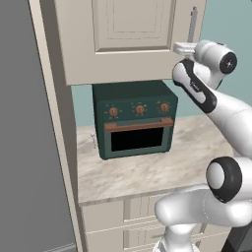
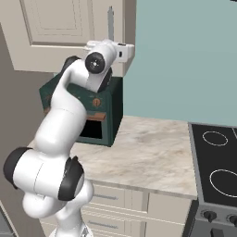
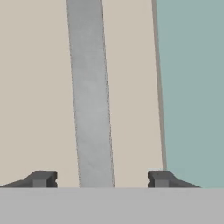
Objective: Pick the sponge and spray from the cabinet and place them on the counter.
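In the hand view, the gripper (image 3: 100, 178) is seen with its jaws apart, one dark tip on either side of the grey bar handle (image 3: 89, 96), neither tip touching it. The handle is mounted on the closed door of the cabinet (image 1: 123, 39), above the counter (image 1: 147, 170) and the green oven (image 1: 135, 118).

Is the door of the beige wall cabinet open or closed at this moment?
Closed. The beige wall cabinet door lies flat on its front, nothing inside shows, and the tool straddles its long grey bar handle.
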{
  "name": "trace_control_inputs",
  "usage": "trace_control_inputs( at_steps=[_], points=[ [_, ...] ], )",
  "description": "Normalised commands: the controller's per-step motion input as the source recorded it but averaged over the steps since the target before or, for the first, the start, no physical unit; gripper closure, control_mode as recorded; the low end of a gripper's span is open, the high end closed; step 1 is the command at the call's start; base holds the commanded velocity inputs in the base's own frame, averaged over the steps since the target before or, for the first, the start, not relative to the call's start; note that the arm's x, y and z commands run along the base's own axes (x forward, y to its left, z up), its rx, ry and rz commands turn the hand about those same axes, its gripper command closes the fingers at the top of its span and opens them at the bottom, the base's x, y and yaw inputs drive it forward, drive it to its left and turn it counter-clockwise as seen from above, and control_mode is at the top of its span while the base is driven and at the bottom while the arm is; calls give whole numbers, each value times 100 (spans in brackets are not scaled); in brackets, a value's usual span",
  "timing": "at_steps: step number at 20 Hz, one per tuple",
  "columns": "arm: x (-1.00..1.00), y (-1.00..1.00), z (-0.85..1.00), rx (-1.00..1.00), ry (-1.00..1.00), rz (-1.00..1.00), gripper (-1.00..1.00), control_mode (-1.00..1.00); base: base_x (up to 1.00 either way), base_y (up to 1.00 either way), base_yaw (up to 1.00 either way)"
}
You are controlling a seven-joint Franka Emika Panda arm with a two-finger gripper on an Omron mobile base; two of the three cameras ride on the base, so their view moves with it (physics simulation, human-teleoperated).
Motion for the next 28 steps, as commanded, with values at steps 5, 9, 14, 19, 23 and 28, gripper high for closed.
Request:
trace_control_inputs(
  at_steps=[5,9,14,19,23,28],
  points=[
    [9,9,0,0,17,0,100,-100,0,0,0],
    [0,22,0,0,17,0,100,-100,0,0,0],
    [-1,27,-2,0,8,0,100,-100,0,0,0],
    [-11,7,0,0,7,0,100,-100,0,0,0],
    [-28,12,0,0,5,0,100,-100,0,0,0],
    [-47,33,-1,0,0,0,100,-100,0,0,0]
  ],
)
